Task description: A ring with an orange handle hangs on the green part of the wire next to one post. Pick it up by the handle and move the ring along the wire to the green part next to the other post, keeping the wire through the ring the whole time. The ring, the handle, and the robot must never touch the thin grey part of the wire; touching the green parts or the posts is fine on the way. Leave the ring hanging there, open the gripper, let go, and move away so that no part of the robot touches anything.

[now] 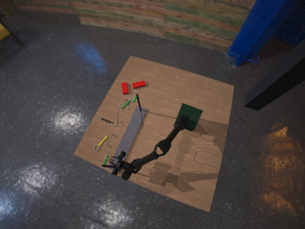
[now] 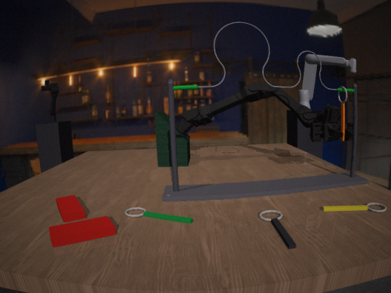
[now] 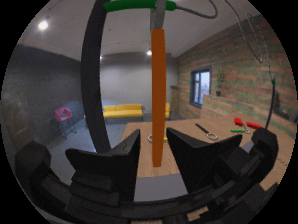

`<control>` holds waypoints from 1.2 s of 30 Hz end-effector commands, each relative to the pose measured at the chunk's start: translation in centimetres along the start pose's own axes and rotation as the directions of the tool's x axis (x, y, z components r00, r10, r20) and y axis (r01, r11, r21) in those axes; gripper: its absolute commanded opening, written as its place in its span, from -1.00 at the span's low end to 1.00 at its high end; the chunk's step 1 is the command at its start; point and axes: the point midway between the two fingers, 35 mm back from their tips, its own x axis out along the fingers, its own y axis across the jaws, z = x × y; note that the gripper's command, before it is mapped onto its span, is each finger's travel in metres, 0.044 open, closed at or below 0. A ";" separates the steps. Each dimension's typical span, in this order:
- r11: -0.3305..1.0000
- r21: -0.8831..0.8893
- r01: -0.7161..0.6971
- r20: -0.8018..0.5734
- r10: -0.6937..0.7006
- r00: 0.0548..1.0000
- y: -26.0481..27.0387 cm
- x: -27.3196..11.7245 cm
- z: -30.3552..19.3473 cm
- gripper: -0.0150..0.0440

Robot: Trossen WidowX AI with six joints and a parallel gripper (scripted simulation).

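Note:
The ring hangs around the green part beside the right-hand post of the exterior view. Its orange handle points straight down. My gripper is partly open at the lower handle. In the wrist view the handle shows between the two fingertips, with a gap on each side; exact depth is hard to tell. The thin grey wire runs in loops to the other green part at the left-hand post.
The grey base joins the posts. Rings with a green handle, a black handle and a yellow handle lie on the table, as do two red blocks. The near post stands close beside my left finger.

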 end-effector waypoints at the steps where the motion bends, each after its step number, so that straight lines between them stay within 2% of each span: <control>1: 1.000 0.001 -0.002 -0.005 0.002 1.000 0.0 0.0 -0.1 0.05; 6: 1.000 0.001 -0.002 -0.005 0.002 1.000 0.0 0.0 -0.1 0.05; 18: 1.000 0.000 0.000 0.000 0.000 1.000 0.0 0.0 0.0 -1.00; 36: 1.000 0.000 -0.012 0.002 0.012 1.000 -0.2 0.0 1.6 -1.00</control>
